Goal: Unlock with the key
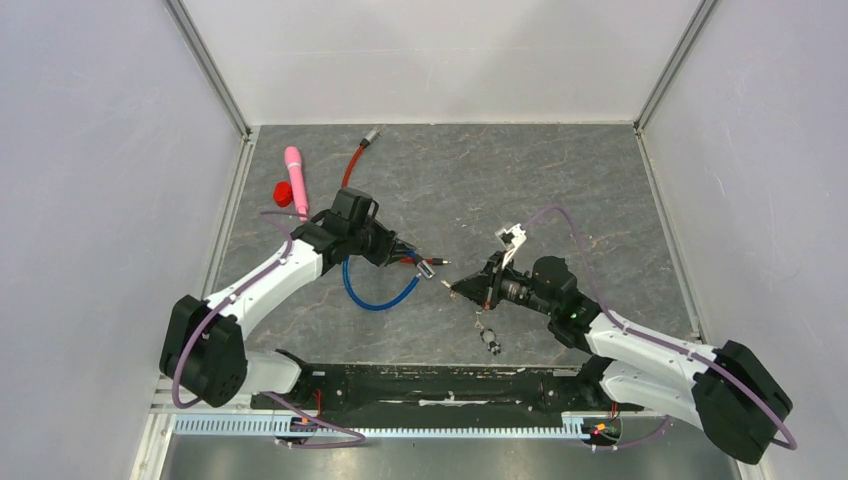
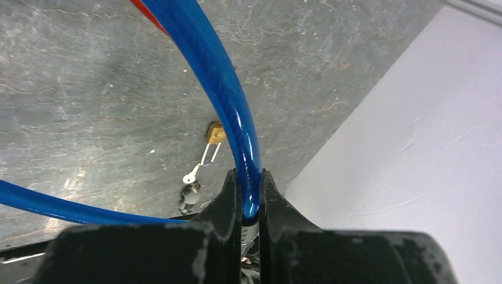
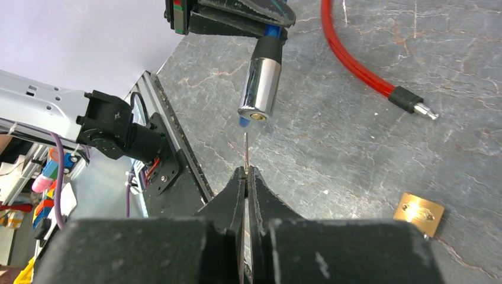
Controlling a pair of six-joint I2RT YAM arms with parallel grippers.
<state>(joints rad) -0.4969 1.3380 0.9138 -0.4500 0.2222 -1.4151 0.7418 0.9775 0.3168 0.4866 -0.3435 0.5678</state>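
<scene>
Step in hand: insertion of key into lock, judged not yet begun.

- Left gripper (image 2: 249, 177): jaws clamped on the blue cable (image 2: 228, 89) just behind the chrome lock cylinder (image 3: 261, 87); cylinder held off the table (image 1: 560, 180), keyhole face turned toward the right arm.
- Right gripper (image 3: 245, 175): jaws pressed together on the key (image 3: 245, 151); blade sticks out past the fingertips, seen edge-on; its tip is just short of the keyhole face and slightly to one side of it, not touching.

To do it well (judgement): line the blade up with the cylinder's axis before advancing; roll the wrist until the blade matches the slot, whose orientation is too small to read; push slowly, since the hold is on flexible cable and the cylinder may swing away under load; left arm should only brace; turn only once the blade is fully seated.

Room and edges: both grippers meet near mid-table, well apart from the side walls (image 1: 760, 150); open surface lies beyond them toward the far edge; the blue loop hangs under the left wrist, away from the key's path; red cable (image 3: 355, 59) lies on the table with its metal tip near, beside the line of approach; a brass padlock (image 3: 418, 213) sits flat under the right wrist, so dropping lower there risks contact.
</scene>
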